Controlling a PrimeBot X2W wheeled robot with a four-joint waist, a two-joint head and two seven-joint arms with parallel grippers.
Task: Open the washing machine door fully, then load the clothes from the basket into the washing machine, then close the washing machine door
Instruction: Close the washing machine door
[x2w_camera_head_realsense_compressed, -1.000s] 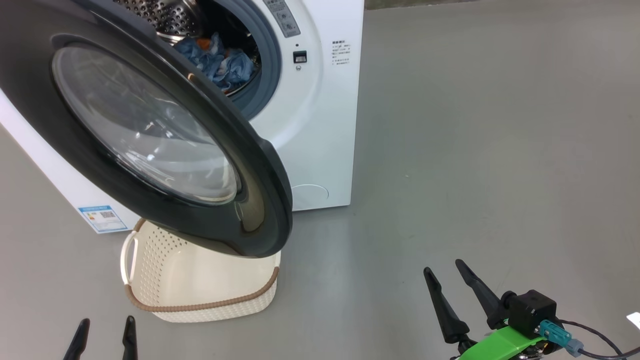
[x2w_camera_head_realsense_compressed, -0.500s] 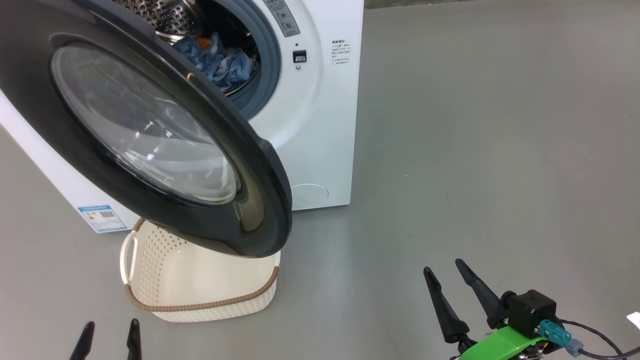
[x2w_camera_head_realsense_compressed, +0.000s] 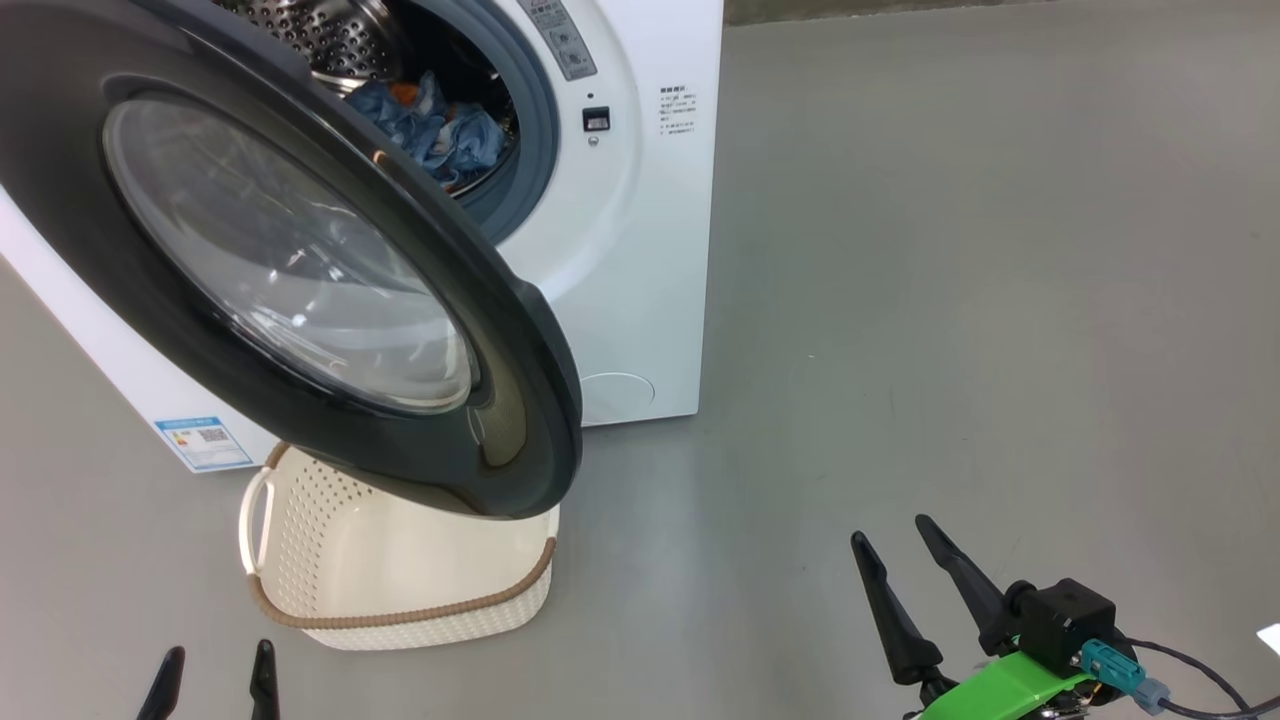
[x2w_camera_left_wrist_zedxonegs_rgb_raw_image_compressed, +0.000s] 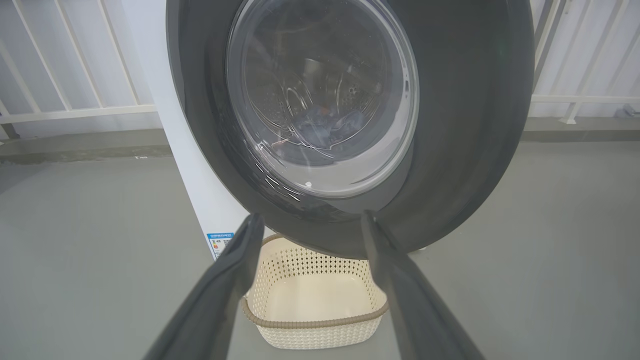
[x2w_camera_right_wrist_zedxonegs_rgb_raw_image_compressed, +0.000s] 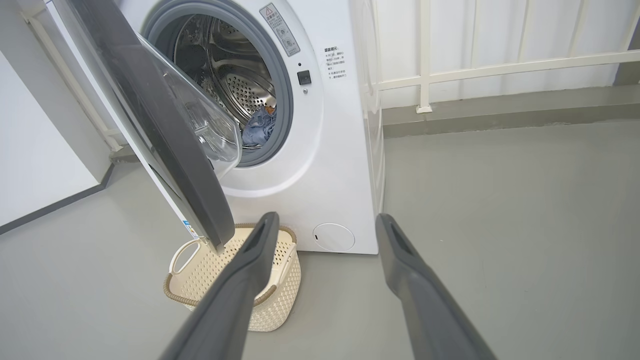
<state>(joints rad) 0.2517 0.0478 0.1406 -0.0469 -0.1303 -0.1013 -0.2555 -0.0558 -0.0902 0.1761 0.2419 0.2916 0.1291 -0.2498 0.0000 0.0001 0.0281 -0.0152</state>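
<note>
Floor (x2w_camera_head_realsense_compressed: 950, 300) open rightward; door (x2w_camera_head_realsense_compressed: 290, 260) edge overhangs basket (x2w_camera_head_realsense_compressed: 400, 618).

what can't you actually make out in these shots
- Head view: the washing machine door covers the far end of the basket and part of the drum, hiding some of the clothes.
- Head view: print on the washing machine is too small to read.
- Head view: the left gripper is cut off by the bottom edge.

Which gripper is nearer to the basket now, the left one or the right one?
Left. The left gripper sits just before the basket, toward its left; the right gripper is far off to its right, across the floor.
</note>
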